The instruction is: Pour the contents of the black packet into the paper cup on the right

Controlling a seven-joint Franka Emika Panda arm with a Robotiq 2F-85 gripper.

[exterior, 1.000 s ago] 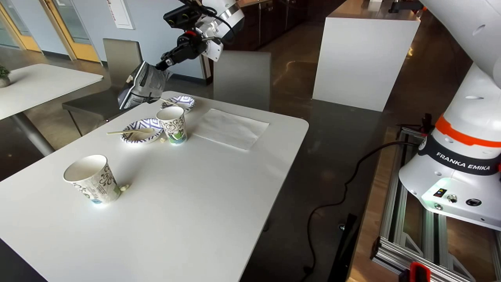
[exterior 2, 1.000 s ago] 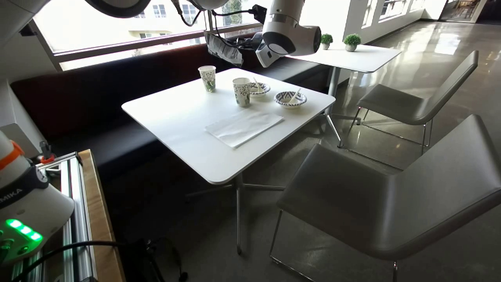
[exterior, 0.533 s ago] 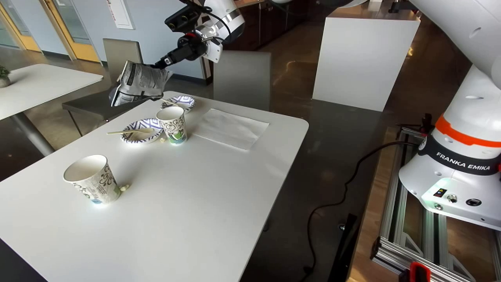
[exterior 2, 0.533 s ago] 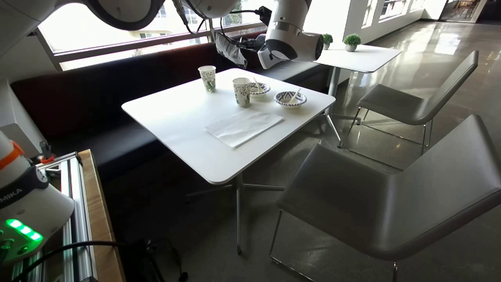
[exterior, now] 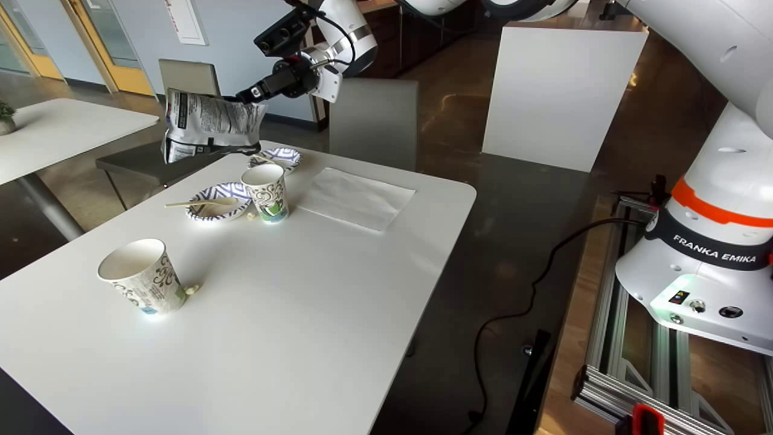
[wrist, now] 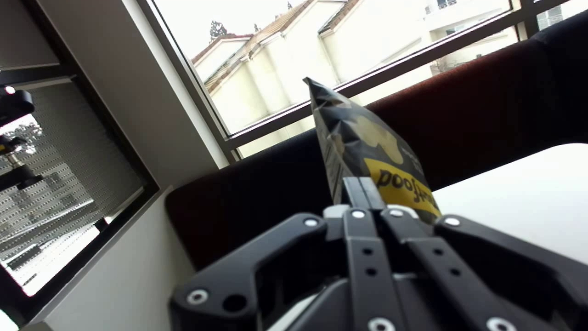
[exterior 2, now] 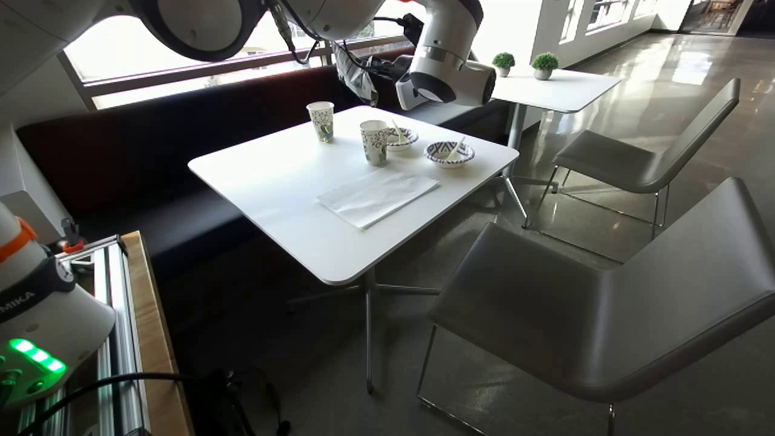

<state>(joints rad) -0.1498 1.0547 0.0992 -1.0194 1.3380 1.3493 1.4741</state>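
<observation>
A black packet (exterior: 211,124) held aloft, apart from the right-hand paper cup (exterior: 266,193)

The jaws are pinched together on one edge of the packet, which hangs above the level of the white desk (exterior: 302,314); whether it is straight over the desk is hard to tell. In the wrist view its dark, crinkled front shows a yellow band; in an exterior view its silvery, printed back faces out. Its mouth cannot be made out, and nothing is seen falling from it.

The right-hand cup stands upright just beside a patterned bowl (exterior: 217,191), with a pale bit (exterior: 251,215) at its foot. A second cup (exterior: 150,287) stands well apart, to the left in both exterior views, with a few whitish bits (exterior: 192,290) beside its base.

The step in hand is probably carrying the packet, not pouring; how much is inside cannot be told. If anything is, the next move calls for bringing the packet's opening over the right-hand cup, low and centred, then tipping it slowly with a firm pinch, since a soft bag could fold and scatter its bits.
</observation>
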